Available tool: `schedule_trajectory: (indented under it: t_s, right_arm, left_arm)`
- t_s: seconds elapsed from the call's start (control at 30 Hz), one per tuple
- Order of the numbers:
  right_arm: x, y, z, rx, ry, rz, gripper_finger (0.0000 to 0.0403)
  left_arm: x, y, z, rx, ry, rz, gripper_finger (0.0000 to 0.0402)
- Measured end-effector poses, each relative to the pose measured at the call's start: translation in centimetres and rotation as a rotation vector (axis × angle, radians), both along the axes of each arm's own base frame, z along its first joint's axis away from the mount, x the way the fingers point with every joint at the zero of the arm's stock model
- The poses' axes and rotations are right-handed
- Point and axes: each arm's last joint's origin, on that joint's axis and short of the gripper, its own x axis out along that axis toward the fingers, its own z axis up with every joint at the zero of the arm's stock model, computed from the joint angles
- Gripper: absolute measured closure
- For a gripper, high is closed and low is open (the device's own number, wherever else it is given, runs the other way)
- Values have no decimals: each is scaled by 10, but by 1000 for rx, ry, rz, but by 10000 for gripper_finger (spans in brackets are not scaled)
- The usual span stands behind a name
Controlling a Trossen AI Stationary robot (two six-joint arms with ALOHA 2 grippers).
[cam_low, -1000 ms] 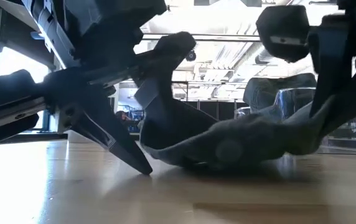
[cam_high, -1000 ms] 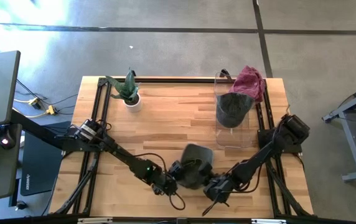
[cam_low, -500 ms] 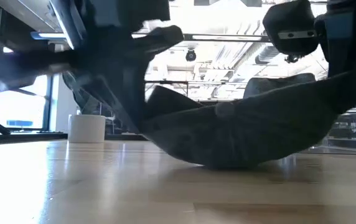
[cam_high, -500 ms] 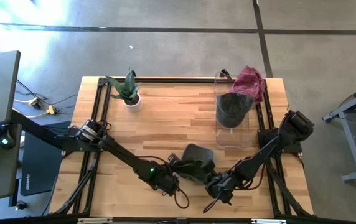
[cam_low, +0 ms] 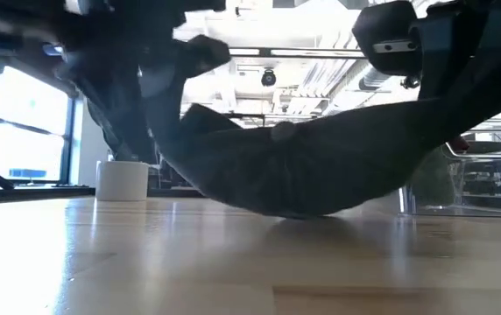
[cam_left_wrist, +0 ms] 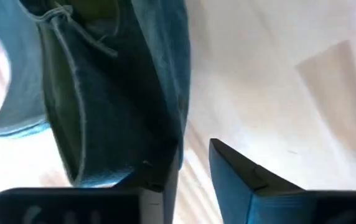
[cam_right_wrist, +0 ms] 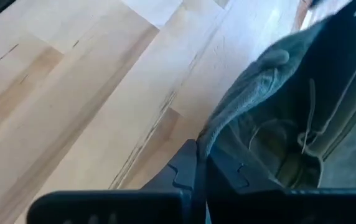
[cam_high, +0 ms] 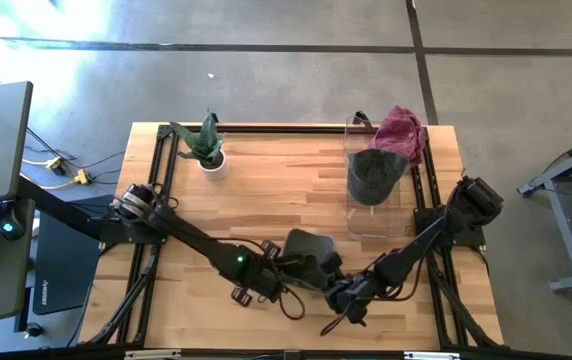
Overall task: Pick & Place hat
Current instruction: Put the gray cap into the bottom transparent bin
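Overhead, one grey hat (cam_high: 307, 256) between left gripper (cam_high: 271, 277) and right gripper (cam_high: 341, 293).

Overhead camera looks straight down; low camera sits level, close; both wrist cameras share the hat (cam_high: 308, 262).

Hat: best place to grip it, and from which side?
By the brim edge, one gripper per side. The hat is limp fabric sagging between the left gripper and right gripper; only its thin rim suits the narrow fingers.
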Motion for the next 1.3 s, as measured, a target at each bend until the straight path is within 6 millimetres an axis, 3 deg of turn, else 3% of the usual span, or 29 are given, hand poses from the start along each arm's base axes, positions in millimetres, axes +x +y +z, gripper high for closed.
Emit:
schedule_trajectory:
  t_s: [0.17, 0.33, 0.47, 0.57, 0.7, 0.8, 0.97, 1.03, 1.13, 1.3]
  right_arm:
    - [3, -4, 0, 4, 0, -22, 394]
    - [2, -3, 0, -18, -19, -32, 397]
    - [-1, 0, -1, -35, -18, -32, 396]
    - [-3, 2, 0, -33, -9, -21, 400]
    - [-7, 3, 4, -33, -22, -34, 396]
    - [-10, 4, 8, -42, -38, -37, 398]
    - [-12, 3, 18, -30, -73, -54, 398]
    - [-14, 2, 21, -30, -83, -74, 396]
    - [-17, 3, 23, -38, -86, -76, 399]
    - [-21, 7, 23, -45, -82, -56, 397]
  left_arm:
    - [9, 1, 19, -209, -96, 31, 281]
    - [16, -6, 17, -251, -174, 3, 275]
    - [31, -12, 4, -264, -388, 3, 275]
    - [38, -15, 10, -295, -563, -44, 275]
    - [38, -11, -2, -276, -537, -47, 275]
    - [49, -4, -13, -312, -555, 30, 275]
    - [61, -4, -44, -358, -518, 48, 275]
    - [57, -2, -56, -344, -442, 39, 275]
    - [56, 2, -52, -321, -427, 86, 275]
    - [39, 22, -50, -87, -348, 336, 275]
